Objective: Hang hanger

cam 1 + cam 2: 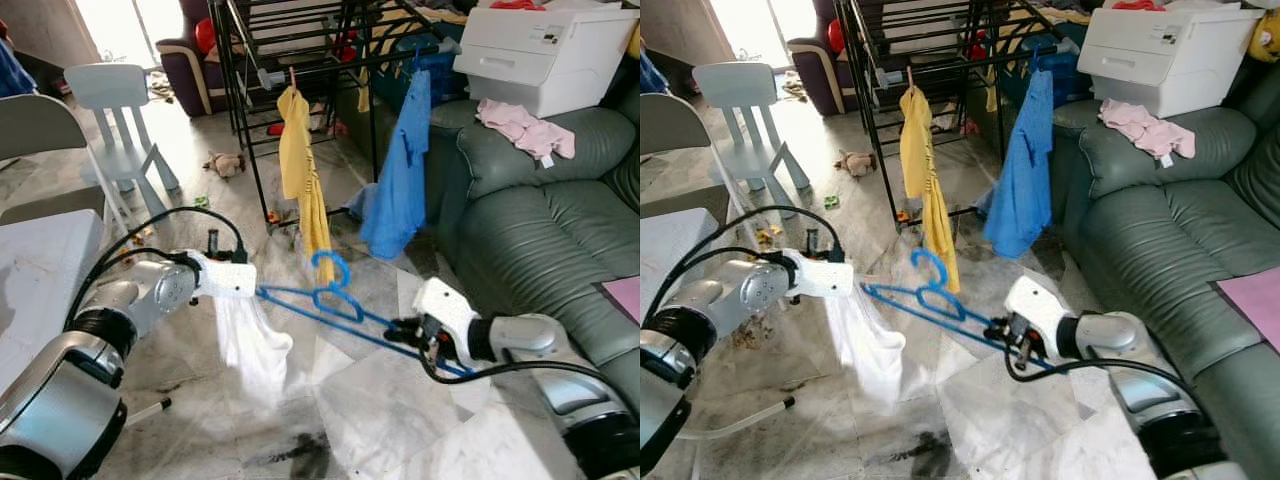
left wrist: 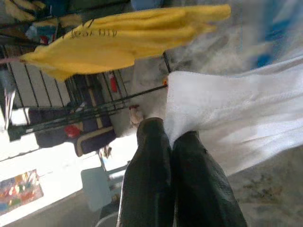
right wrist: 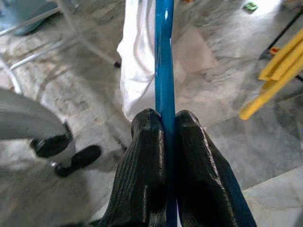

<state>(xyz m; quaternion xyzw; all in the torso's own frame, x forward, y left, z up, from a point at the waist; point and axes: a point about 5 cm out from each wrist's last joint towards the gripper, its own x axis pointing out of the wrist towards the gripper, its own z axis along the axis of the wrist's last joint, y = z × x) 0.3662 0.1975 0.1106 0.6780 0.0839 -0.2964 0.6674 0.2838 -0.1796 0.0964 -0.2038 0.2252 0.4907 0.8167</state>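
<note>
A blue plastic hanger is held level between my two arms above the marble floor, hook up. My right gripper is shut on one end of its bar. A white garment droops from my left gripper, which is shut on the white cloth. Ahead stands a black drying rack with a yellow shirt and a blue shirt hanging from it.
A green leather sofa runs along the right, with a pink cloth and a white box on it. A pale child's chair and a grey chair stand at the left. Small toys litter the floor.
</note>
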